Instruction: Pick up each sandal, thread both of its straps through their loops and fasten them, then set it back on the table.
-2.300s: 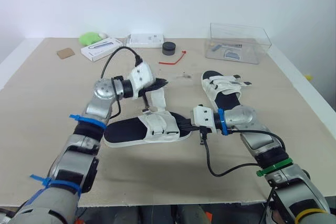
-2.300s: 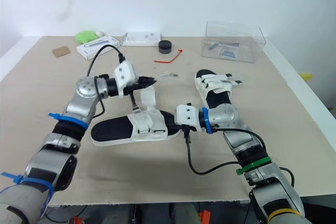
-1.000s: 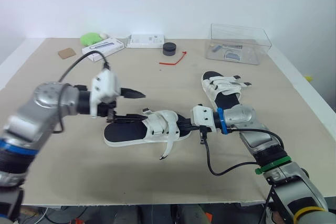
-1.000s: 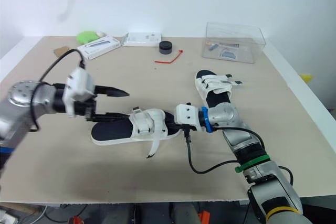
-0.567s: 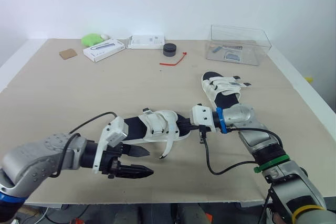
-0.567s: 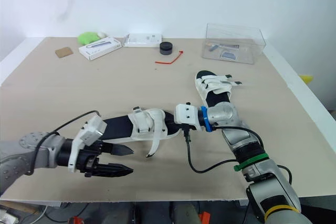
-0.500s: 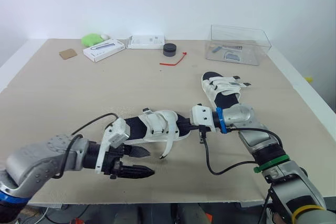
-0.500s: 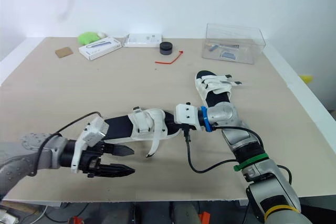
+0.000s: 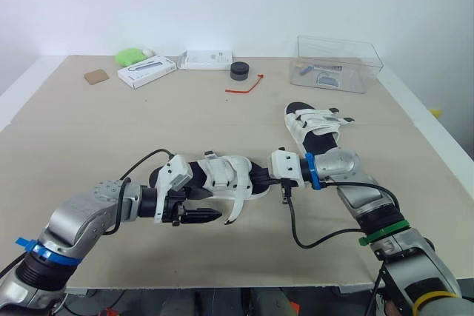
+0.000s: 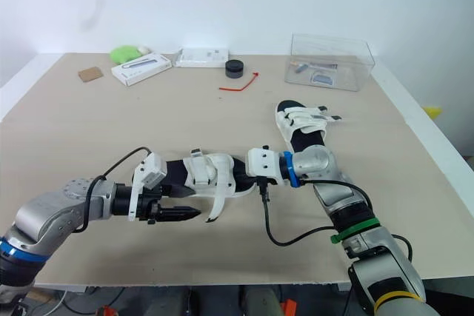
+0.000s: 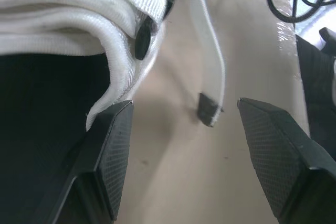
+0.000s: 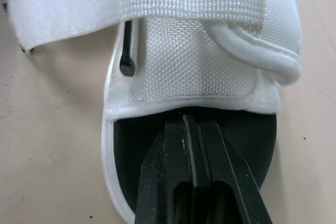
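Your right gripper [image 12: 192,145] is clamping 1 end of the near sandal [image 9: 222,177], fingers clenched on the black sole, holding it in the centre of the head frame over the table [image 9: 89,131]. Your left gripper [image 9: 209,207] is sitting spread and released just below it, with the loose strap [image 11: 211,77] dangling just beyond its 2 fingertips. The other sandal [image 9: 315,125] is lying right of centre, its straps looking done. Here is the risk as I am judging it: 1 left finger is sitting right against the sole's edge, so closing now may be catching the sole or padded upper instead of the strap. Tugging hard may be twisting the sandal out of the right gripper's narrow bite.
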